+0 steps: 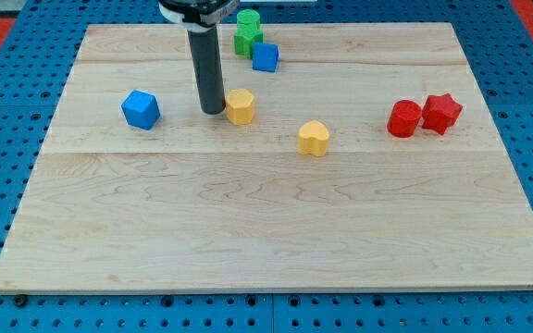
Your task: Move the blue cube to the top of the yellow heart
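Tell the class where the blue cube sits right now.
The blue cube sits near the view's top, left of centre, touching the green blocks just above-left of it, and up-right of my tip.

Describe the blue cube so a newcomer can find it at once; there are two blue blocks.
On the wooden board, look near the view's top edge for the green blocks. The blue cube sits just below and right of them, touching or nearly so. The other blue block sits alone at the view's left, left of my tip.
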